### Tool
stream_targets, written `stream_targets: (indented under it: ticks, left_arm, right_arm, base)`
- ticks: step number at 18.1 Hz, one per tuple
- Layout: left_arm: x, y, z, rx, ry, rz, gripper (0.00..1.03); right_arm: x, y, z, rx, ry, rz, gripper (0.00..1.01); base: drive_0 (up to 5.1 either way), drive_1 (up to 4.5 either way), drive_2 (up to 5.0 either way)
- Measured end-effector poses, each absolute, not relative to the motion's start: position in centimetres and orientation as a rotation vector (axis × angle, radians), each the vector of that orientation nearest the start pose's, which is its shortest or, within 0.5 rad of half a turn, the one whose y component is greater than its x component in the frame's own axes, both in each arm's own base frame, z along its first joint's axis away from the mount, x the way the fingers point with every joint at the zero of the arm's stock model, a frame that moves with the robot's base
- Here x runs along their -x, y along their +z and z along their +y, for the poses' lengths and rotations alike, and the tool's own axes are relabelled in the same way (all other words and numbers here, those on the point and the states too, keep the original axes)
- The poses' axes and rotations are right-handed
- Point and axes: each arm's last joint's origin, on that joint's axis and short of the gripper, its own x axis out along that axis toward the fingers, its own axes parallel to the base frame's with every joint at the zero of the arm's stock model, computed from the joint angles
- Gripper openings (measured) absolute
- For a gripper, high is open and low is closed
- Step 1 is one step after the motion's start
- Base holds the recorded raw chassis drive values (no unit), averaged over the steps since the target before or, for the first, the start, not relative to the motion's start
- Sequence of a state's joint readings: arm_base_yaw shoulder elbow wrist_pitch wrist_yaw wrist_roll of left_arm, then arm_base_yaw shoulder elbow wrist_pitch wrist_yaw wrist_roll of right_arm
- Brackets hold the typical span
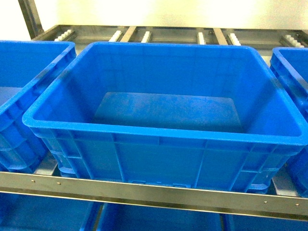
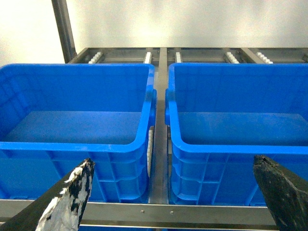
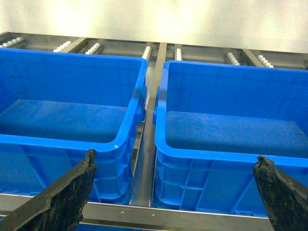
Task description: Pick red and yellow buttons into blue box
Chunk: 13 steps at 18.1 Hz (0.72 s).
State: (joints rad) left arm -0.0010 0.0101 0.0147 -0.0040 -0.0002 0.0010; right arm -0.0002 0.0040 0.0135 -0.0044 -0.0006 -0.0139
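A blue box sits in the middle of the head view on a steel roller rack, its rim facing the camera and its flat bottom bare. No button shows in any view. A like crate stands just beside it on the left, and the corner of another just beside it on the right. Under the rack's front rail, the rims of more blue crates show on a lower level.

The rack is bare metal, with white rollers set in tracks behind the crates and an upright post at the far left. A pale, brightly lit wall stands behind.

Neither arm shows in the head view. The left wrist view looks across two crates side by side, a metal divider between them; which of these is the middle box cannot be told. The left claw is spread wide, with nothing between its fingers, the left one scuffed white. The right wrist view shows a similar pair of crates, parted by a rail. The right claw is likewise spread wide and holds nothing, its dark fingers low at either side.
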Motion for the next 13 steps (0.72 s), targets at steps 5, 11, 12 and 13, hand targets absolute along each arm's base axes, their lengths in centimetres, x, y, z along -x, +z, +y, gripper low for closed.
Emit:
stream_targets:
  ticks: [5,11,12,13]
  left_arm:
    - [-9.74,16.73,-0.01,-0.001,-0.001,-0.001,0.98]
    - [-9.74,16.73,-0.01,-0.001,-0.001,-0.001,0.98]
    - [-9.74,16.73,-0.01,-0.001,-0.001,0.0,0.98]
    - [-9.74,16.73,-0.01,-0.001,0.0,-0.001,0.98]
  right_arm:
    - [-9.71,16.74,0.0,0.014,0.0,-0.005,0.98]
    - [-9.71,16.74,0.0,0.014,0.0,-0.005,0.98]
    - [-9.71,16.74,0.0,0.014,0.0,-0.005,0.98]
    - [-9.71,16.74,0.0,0.014,0.0,-0.005,0.98]
  base:
    - [0.0,0.0,0.0]
    - [0.0,0.0,0.0]
    - [0.0,0.0,0.0]
    - [0.0,0.0,0.0]
